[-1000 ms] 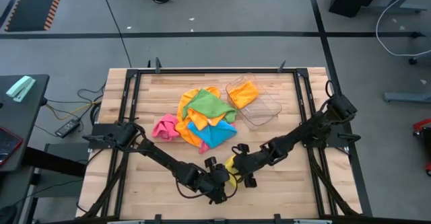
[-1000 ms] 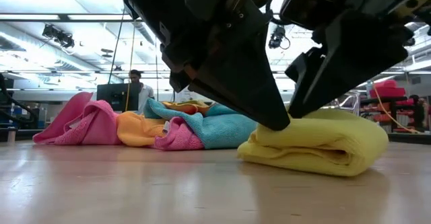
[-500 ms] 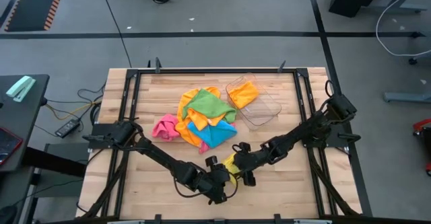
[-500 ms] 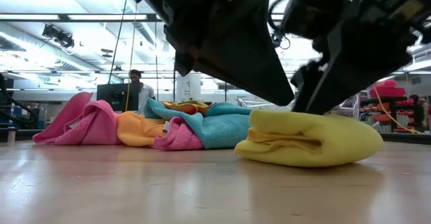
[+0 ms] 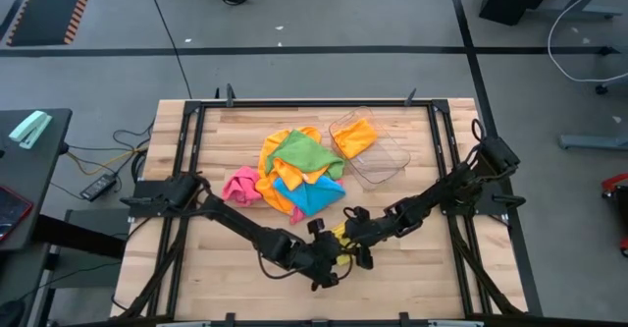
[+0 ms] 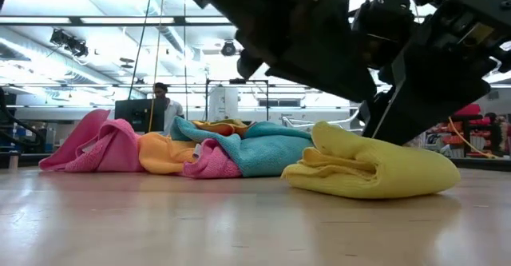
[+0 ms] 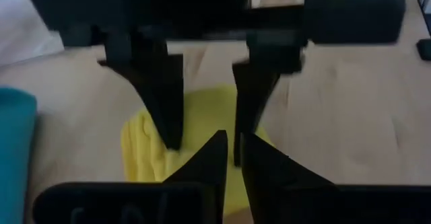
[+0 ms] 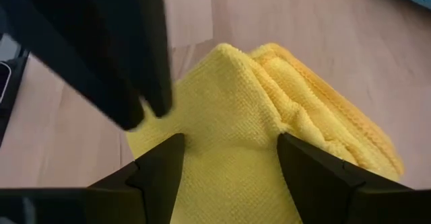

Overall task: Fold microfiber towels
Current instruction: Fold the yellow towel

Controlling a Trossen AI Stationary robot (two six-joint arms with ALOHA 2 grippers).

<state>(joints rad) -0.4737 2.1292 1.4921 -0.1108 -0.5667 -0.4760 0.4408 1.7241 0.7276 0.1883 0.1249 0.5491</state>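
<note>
1. Two pincers meet over the yellow towel (image 6: 375,170) at the near middle of the tabletop (image 5: 412,268): the right pincer (image 8: 229,158) stands wide over the bundle, holding nothing, while the left pincer (image 7: 232,158), shut a second ago, shows a narrow gap.
2. One fold looks finished; since a second ago the towel's top edge has sprung up, released.
3. One pile (image 5: 289,175) of unfolded towels lies farther off, left of one clear tray (image 5: 388,160) holding one orange towel (image 5: 356,136).
4. One person (image 6: 162,98) stands in the room beyond.
</note>
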